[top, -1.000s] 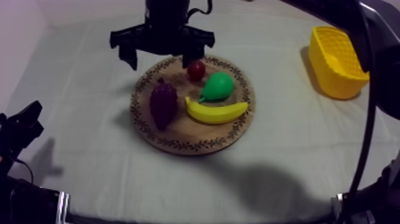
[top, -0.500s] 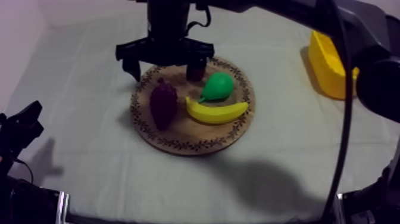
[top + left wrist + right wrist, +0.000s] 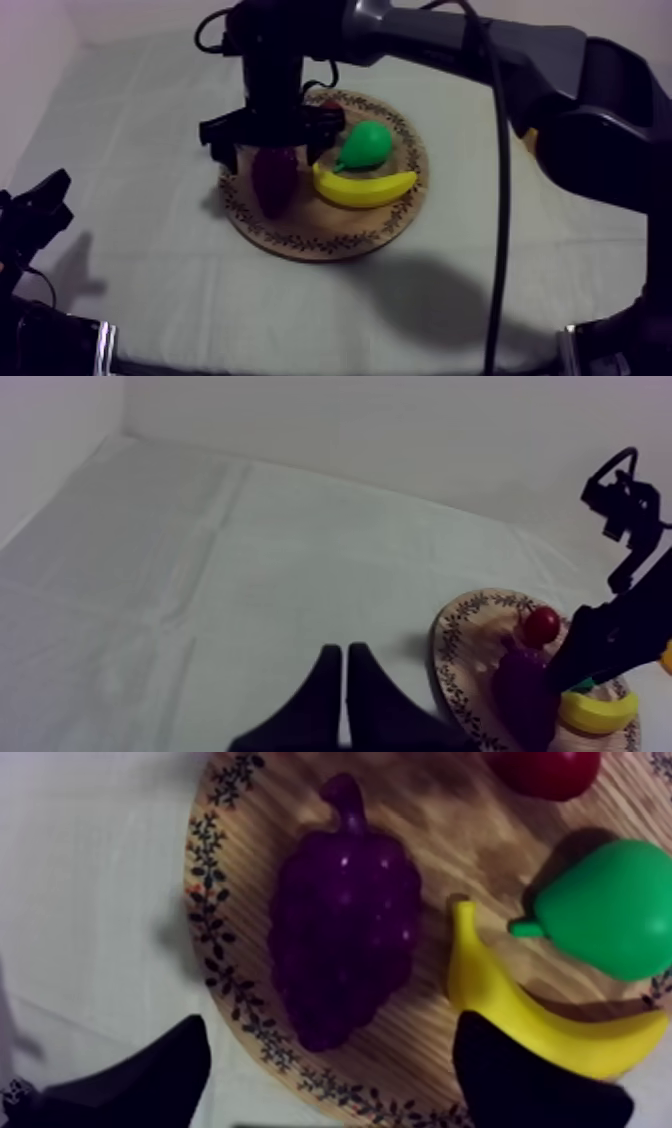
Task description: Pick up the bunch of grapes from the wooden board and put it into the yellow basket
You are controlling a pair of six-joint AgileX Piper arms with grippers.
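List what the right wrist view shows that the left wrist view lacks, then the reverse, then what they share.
Right wrist view: the green pear beside the banana, and the right hand open, with the tip of the grapes between its fingers.
Left wrist view: the left hand shut as a narrow wedge over bare cloth, apart from the board.
Shared: the board, the grapes, the banana and the small red fruit, with all the fruit lying on the board.
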